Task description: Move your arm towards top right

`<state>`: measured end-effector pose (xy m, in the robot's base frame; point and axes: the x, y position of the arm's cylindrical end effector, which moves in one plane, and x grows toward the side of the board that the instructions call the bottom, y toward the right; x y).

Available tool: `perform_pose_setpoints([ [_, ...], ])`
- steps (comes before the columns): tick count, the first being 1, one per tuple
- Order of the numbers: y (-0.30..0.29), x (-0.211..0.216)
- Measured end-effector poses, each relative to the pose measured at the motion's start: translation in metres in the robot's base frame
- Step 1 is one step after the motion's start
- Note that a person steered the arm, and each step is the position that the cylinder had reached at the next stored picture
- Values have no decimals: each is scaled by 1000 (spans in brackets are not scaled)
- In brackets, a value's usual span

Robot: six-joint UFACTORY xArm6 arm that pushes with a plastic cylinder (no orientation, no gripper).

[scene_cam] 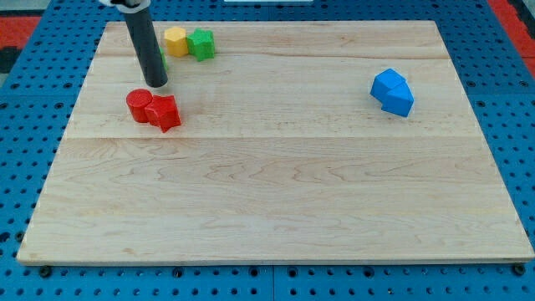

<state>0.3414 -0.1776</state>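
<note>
Rod (144, 42): straight, dark, round in section, entering from the view's top edge at upper left and slanting slightly down to the right. No pincer is fitted, so there is nothing to spread or press together; the rod pinches nothing.

My tip (156, 84): resting on the wooden board (276, 192) in its upper-left part, apart from every block.

Red round block (138, 104): just beside my tip, at about 7 o'clock from it. Short upright cylinder, glossy red.

Red star-like block (165, 111): at about 5 o'clock from my tip, near it, touching the red round block on that block's right side. Same red; exact outline hard to make out.

Yellow block (175, 39): at about 1 o'clock from my tip, near the board's top edge. Many-sided, squat.

Green block (201, 43): touching the yellow block on its right side, also at about 1 o'clock from my tip. Bright green, with notched sides.

Green sliver (165, 59): a small patch of green showing just to the right of the rod, mostly hidden behind it; shape cannot be told.

Blue block (392, 92): well apart, at about 3 o'clock from my tip, in the board's upper-right part. Chunky, angular, many-faced.

Blue pegboard (510, 50): surrounds the board on all sides.
</note>
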Motion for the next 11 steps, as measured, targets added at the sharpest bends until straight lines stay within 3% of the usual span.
perform_pose_setpoints([
  [1, -26, -36],
  [2, -14, -53],
  [10, 13, -41],
  [11, 80, -41],
])
